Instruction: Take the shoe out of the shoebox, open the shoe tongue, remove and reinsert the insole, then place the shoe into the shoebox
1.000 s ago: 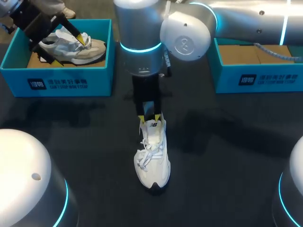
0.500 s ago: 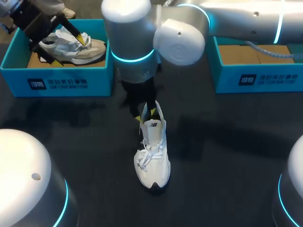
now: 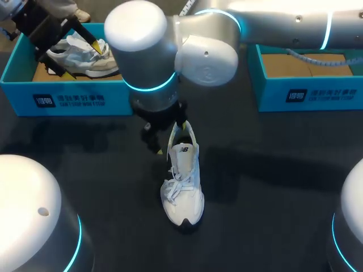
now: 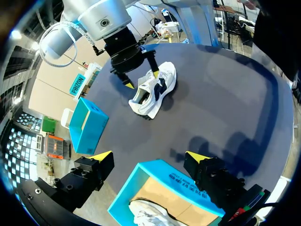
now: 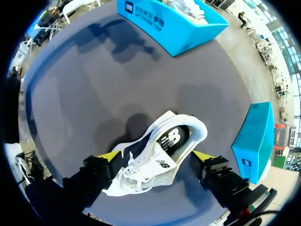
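Shoe [image 3: 182, 181] flat on counter [image 3: 255, 215], toe toward six o'clock, heel straddled by released right hand [image 5: 156, 155]; left hand [image 4: 149, 156], also released, hung over shoebox [image 3: 74, 96] at ten o'clock.

Two shoes, white shoe [image 3: 182, 181] and grey shoe [image 3: 82, 61]; two boxes, left shoebox [image 3: 68, 99] and right shoebox [image 3: 309, 93].

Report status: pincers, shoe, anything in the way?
Right pincer open, straddling white shoe. Left pincer open above left shoebox, second shoe inside. White shoe upright on table, unboxed. Nothing between right pincer and shoe.
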Controlling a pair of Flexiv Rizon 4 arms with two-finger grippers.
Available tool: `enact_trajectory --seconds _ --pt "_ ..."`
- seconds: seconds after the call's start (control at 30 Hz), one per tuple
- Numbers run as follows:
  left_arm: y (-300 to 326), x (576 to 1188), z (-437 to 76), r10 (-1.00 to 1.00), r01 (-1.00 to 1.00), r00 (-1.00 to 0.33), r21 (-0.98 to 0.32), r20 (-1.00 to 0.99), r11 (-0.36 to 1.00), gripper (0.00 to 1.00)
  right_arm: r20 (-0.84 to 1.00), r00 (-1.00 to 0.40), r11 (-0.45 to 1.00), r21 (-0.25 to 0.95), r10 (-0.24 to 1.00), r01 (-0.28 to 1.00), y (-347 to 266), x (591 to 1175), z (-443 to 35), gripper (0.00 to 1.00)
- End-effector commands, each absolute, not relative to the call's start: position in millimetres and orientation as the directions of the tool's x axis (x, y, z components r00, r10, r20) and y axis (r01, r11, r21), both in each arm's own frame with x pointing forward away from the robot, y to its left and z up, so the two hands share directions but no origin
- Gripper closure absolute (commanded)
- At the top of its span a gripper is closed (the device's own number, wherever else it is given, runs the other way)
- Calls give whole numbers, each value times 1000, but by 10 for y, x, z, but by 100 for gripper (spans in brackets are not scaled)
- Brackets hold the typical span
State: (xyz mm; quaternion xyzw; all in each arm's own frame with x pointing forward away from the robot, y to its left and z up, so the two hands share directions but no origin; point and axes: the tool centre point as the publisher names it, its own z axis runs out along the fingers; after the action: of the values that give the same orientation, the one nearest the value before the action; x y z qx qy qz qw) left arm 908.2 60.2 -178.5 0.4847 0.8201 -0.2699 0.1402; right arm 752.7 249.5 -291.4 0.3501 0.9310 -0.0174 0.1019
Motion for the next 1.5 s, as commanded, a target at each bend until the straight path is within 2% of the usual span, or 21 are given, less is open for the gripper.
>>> enact_trajectory --seconds 0.03,0.07,0.3,0.47,0.73,0.87,1.07,1.3,1.5 --pt "601 9084 -1777 721 871 -491 -306 -488 385 0 -203 -734 754 39 648 655 2497 7526 -2915 0" --pt "601 9084 -1777 721 871 -491 -306 -488 385 0 -203 -734 754 39 648 655 2497 7526 -2915 0" --pt "601 9084 -1777 721 871 -491 -306 -488 385 0 -252 -866 901 75 432 427 2381 7691 -2864 0" --pt "601 9084 -1777 721 871 -491 -306 -488 385 0 -265 -924 959 17 276 282 2326 7772 -2856 0" --pt "601 9084 -1777 721 871 -491 -306 -488 385 0 -279 -935 972 -20 219 234 2272 7934 -2871 0" --pt "601 9084 -1777 721 871 -491 -306 -488 385 0 -318 -940 988 -51 125 149 2328 8075 -2956 0" --pt "601 9084 -1777 721 871 -491 -306 -488 385 0 -289 -955 993 -82 61 88 2281 8307 -3047 0" --pt "601 9084 -1777 721 871 -491 -306 -488 385 0 -265 -963 995 -67 50 71 2163 8488 -3124 0" --pt "601 9084 -1777 721 871 -491 -306 -488 385 0 -255 -966 997 -78 -31 -11 2135 8534 -3266 0"
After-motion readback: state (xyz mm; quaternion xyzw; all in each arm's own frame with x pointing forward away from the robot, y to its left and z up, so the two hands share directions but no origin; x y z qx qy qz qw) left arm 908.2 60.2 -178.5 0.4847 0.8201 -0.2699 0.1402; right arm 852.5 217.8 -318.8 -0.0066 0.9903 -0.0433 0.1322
